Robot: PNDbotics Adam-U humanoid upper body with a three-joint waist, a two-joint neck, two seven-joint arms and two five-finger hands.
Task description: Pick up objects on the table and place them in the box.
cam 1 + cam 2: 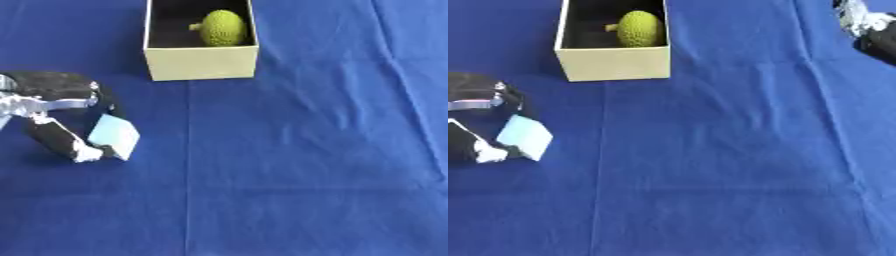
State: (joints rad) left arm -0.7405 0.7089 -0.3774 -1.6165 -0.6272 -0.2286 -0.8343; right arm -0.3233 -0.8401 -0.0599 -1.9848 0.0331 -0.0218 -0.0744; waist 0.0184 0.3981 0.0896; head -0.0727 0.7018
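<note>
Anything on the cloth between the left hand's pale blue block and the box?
Nothing: the left eye view shows only bare blue cloth between the pale blue block, pinched in the left hand, and the box.

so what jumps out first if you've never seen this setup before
The left hand at the left edge, fingers pinching a pale blue block over the blue cloth. Then the box at top centre, with a bumpy green fruit already inside. Part of the right hand shows in the right eye view's top right corner.

Left hand (pixel 474 127) around pale block (pixel 525 136)
</note>
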